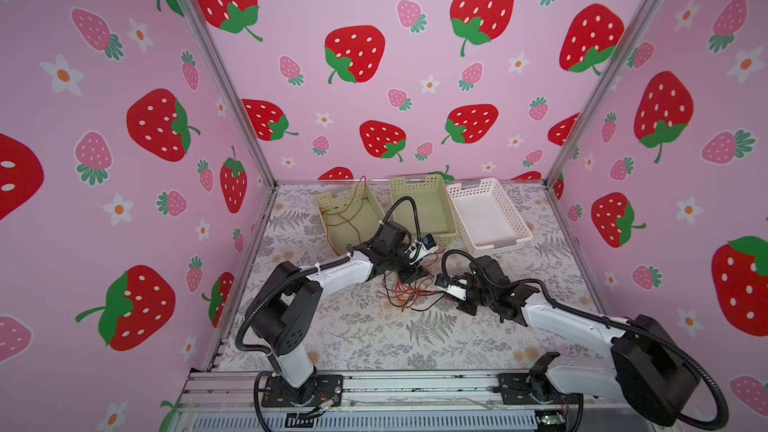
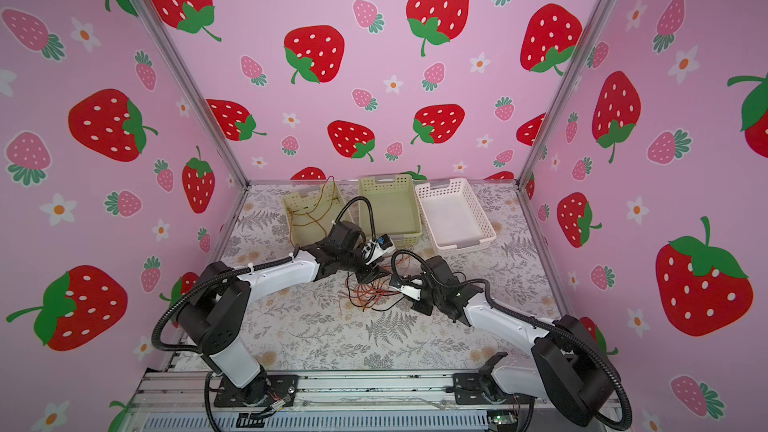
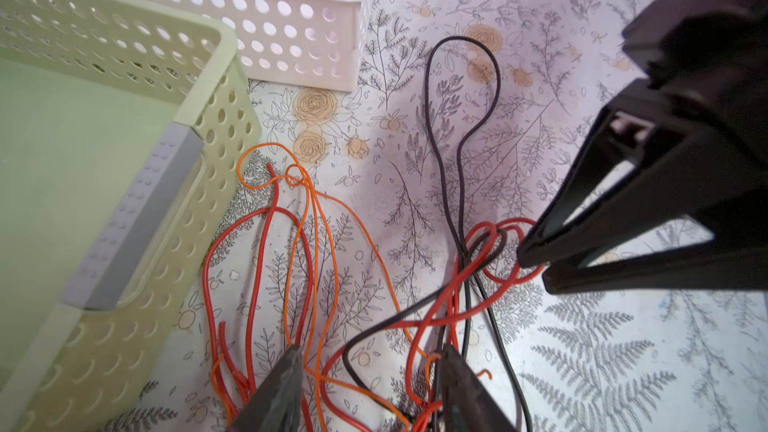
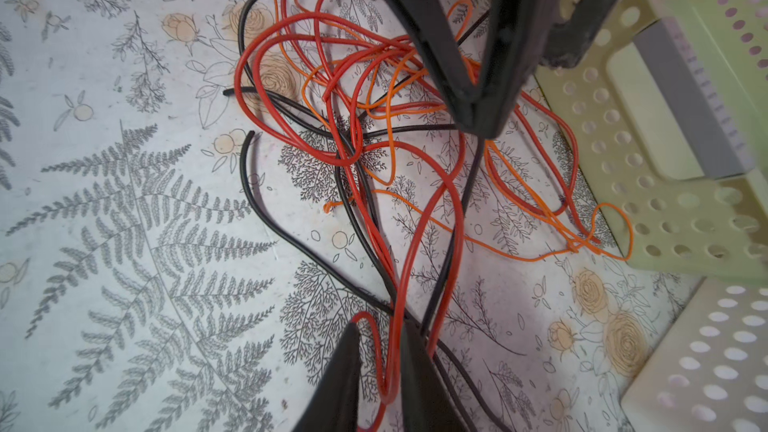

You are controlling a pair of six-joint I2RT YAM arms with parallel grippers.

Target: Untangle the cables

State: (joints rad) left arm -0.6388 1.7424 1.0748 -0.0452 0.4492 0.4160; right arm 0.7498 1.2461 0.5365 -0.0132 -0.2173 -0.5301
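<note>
We see thin red, orange & black cables tangled on the floral-print counter, w/ left jaws spread astride them, right jaws narrowly apart round a red loop.

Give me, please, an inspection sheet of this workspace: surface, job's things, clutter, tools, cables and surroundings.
Surface: floral-print table cover, flat, no spill seen.
Job's things: tangled cables, red, orange and black, lie between the two arms; thin orange-brown wires lie in and over the beige basket.
Clutter: green basket and white basket, nothing seen inside either.
Tools: left tool open, astride several strands; right tool narrow around a red loop, clamping not certain.
Cables: black corrugated conduits run along both arms.
Surroundings: pink strawberry walls; metal rail in front.
</note>
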